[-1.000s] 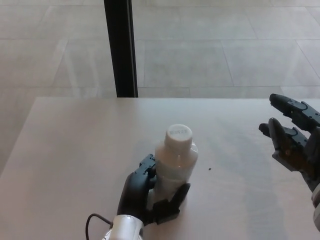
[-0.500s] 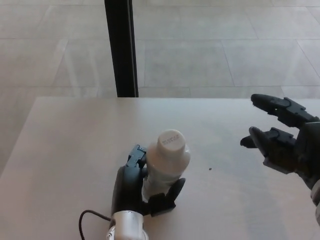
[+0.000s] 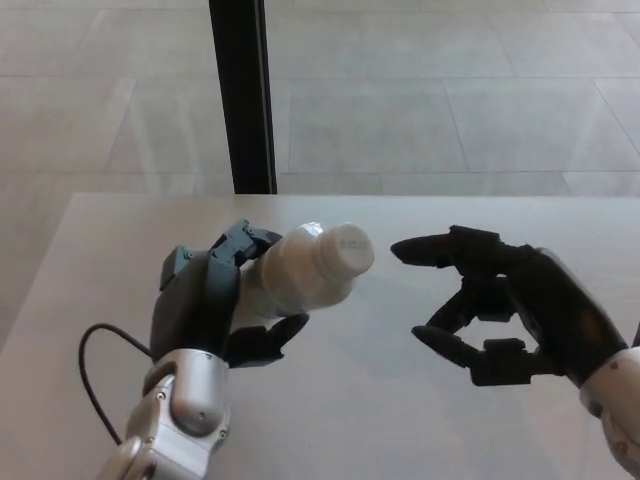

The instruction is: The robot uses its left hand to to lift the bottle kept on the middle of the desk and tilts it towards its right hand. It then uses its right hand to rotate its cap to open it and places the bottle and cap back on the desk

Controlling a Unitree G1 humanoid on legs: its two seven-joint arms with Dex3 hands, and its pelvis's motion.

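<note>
Head view: pale desk (image 3: pixel 420 430) fills lower frame; tiled floor (image 3: pixel 450 100) beyond, black post (image 3: pixel 240 95) at 12 o'clock. Left hand (image 3: pixel 215 305) at 8 o'clock, fingers wrapped round white bottle (image 3: pixel 295 275), held above desk, tilted with white cap (image 3: pixel 345 248) pointing toward 3 o'clock. Right hand (image 3: pixel 500 315) at 4 o'clock, released, fingers and thumb spread, holding nothing, near cap but not touching. Black cable (image 3: pixel 95 365) loops beside left wrist.

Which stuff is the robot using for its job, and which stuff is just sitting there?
Part of the job:
white plastic bottle
its round white cap
black left hand holding it
black right hand, open

Just there:
pale desk
black post
thin black cable
tiled floor
</note>
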